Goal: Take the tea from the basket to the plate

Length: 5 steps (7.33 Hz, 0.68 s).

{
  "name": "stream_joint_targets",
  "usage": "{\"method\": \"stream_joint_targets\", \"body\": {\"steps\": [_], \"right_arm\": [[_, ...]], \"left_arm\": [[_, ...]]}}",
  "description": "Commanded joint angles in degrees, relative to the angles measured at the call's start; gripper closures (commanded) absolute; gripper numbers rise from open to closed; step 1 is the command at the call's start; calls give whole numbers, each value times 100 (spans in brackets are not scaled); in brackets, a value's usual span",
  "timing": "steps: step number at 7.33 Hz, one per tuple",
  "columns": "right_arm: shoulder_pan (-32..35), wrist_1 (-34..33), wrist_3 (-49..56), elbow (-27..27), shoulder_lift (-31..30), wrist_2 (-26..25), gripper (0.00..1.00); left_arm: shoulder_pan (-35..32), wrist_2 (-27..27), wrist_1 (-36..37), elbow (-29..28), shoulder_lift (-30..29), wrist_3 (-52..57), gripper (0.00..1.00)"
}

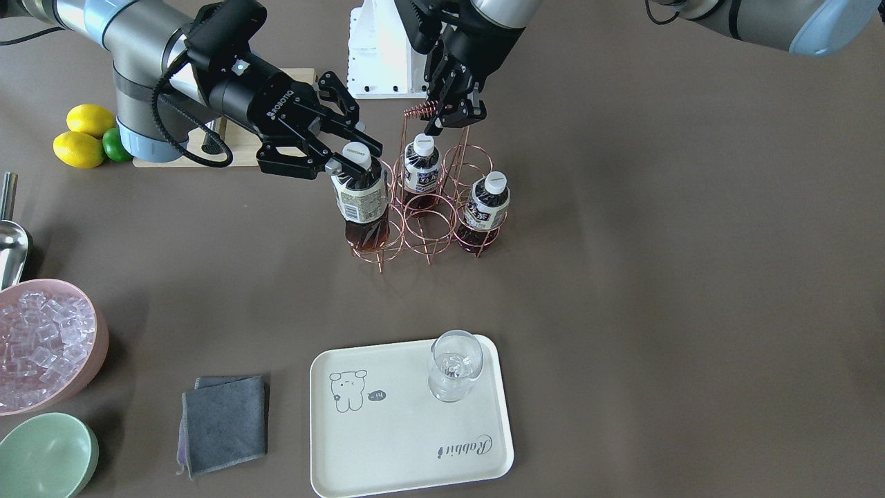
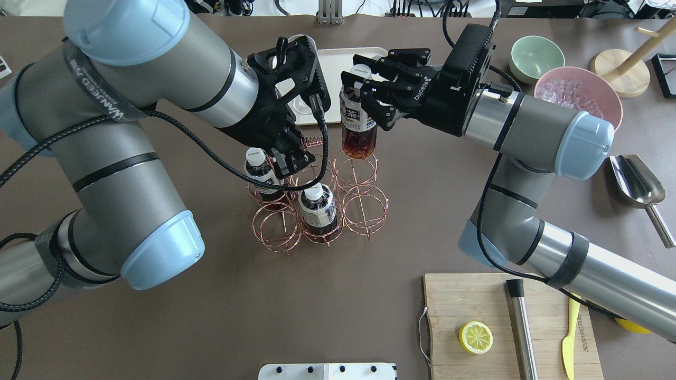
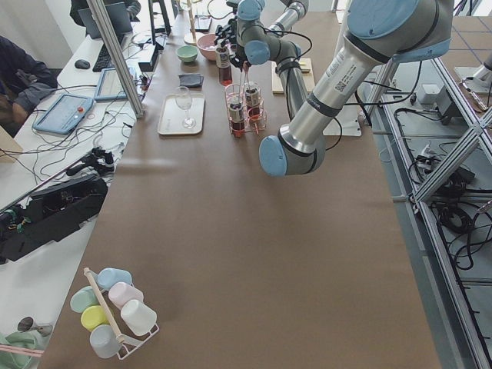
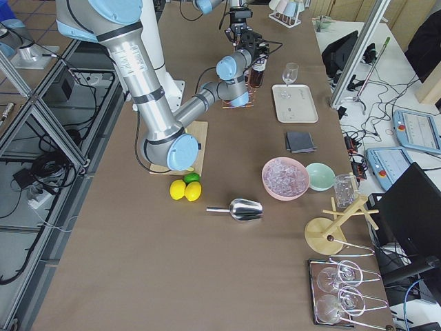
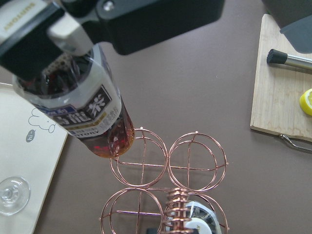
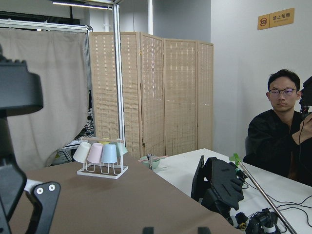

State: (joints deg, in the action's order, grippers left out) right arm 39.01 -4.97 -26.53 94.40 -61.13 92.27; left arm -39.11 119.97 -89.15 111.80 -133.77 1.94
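Note:
My right gripper (image 1: 351, 158) is shut on the white cap and neck of a tea bottle (image 1: 361, 200). It holds the bottle nearly upright, bottom end at the rim of a corner cell of the copper wire basket (image 1: 422, 235). The bottle also shows in the overhead view (image 2: 358, 124) and the left wrist view (image 5: 92, 117). My left gripper (image 1: 449, 114) is shut on the basket's coiled handle (image 1: 420, 109). Two more tea bottles (image 1: 422, 169) (image 1: 487, 204) stand in basket cells. The cream plate (image 1: 387, 436) with the bear drawing lies at the front of the front-facing view, apart from the basket.
A wine glass (image 1: 454, 366) stands on the plate's corner. A grey cloth (image 1: 225, 422), a pink bowl of ice (image 1: 41, 346) and a green bowl (image 1: 45, 456) lie beside the plate. Lemons (image 1: 83, 138), a metal scoop (image 2: 636, 182) and a cutting board (image 2: 507, 327) are on the robot's right.

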Motion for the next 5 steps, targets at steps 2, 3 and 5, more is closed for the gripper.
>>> {"method": "stream_joint_targets", "body": {"steps": [2, 3, 5], "right_arm": [[413, -109, -133, -306, 65, -33, 100], [562, -109, -133, -482, 92, -42, 100], [616, -65, -150, -1192, 512, -295, 100]], "left_arm": [[0, 0, 47, -1, 0, 9, 100], [0, 0, 47, -1, 0, 0, 100], [0, 0, 91, -1, -9, 0, 100]]}}
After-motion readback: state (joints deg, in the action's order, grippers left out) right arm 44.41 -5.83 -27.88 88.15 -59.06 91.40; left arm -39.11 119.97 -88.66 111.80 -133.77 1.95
